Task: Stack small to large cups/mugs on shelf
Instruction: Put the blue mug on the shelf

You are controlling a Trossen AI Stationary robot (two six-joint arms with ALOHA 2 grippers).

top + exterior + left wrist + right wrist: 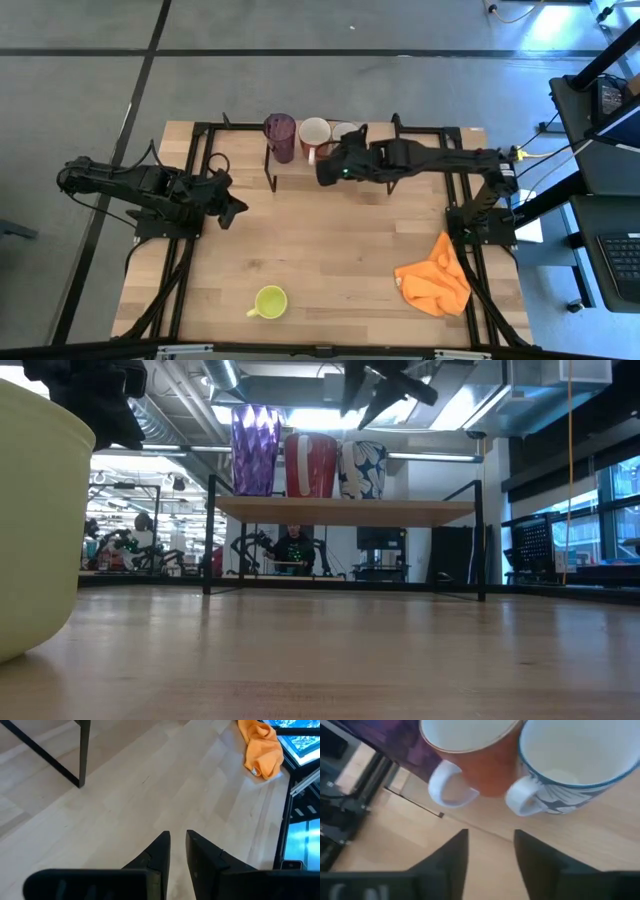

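Three of four vessels, the purple tumbler [279, 135], reddish mug [313, 133] and patterned mug [363, 468], stand on the shelf [345, 510], my empty right gripper [326, 168] spread beside them, left gripper [236, 208] seemingly nearly closed, leaving the yellow-green mug [269, 301] far off on the surface [330, 250].

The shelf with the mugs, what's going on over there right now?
Three vessels stand on the shelf: the purple tumbler, the reddish-brown mug and the blue-patterned mug. The right pincer hangs open by them, holding nothing. The yellow-green mug sits on the table's near edge. The left pincer waits at the left, nearly closed and empty.
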